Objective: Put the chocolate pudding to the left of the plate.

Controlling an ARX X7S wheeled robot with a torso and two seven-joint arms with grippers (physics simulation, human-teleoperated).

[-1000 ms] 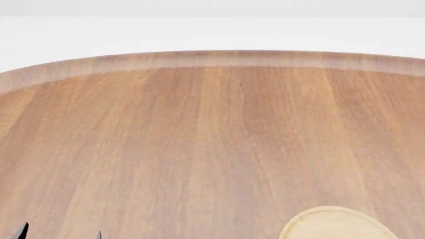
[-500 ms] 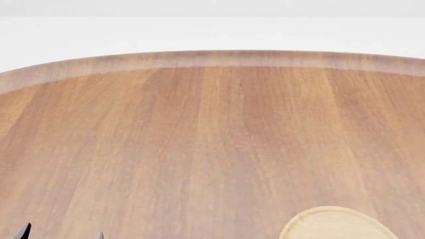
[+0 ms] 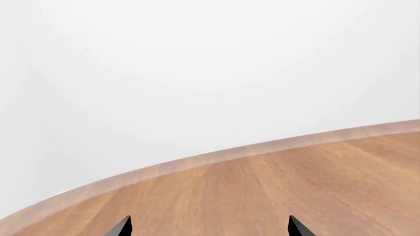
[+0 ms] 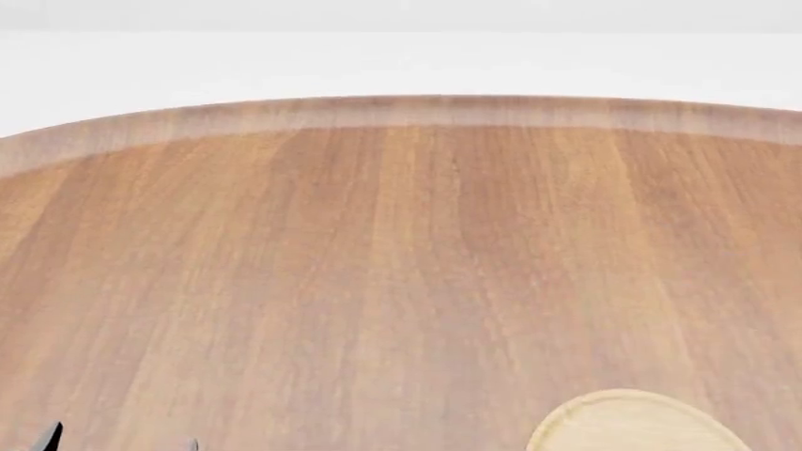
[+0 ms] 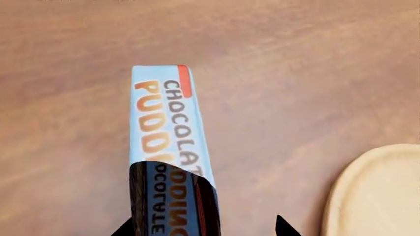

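The chocolate pudding point(image 5: 167, 147) is a narrow box with a light blue printed face and a dark brown side, lying on the wooden table. It sits between the fingertips of my right gripper point(image 5: 204, 228), which is open: one fingertip is against the box and the other stands well clear of it. The light-wood plate point(image 5: 374, 191) lies a short way off beside the box, apart from it. In the head view only the plate's far rim point(image 4: 633, 418) shows at the bottom edge, and the pudding is out of view there. My left gripper point(image 3: 210, 228) is open over bare table.
The round wooden table point(image 4: 401, 263) has a paler raised edge band point(image 4: 401, 111) curving across the far side, with white floor beyond it. The left gripper's two dark fingertips point(image 4: 51, 435) just poke into the head view's bottom left corner.
In the head view the left gripper's fingertips have sunk slightly lower at the bottom edge. The plate has not moved.
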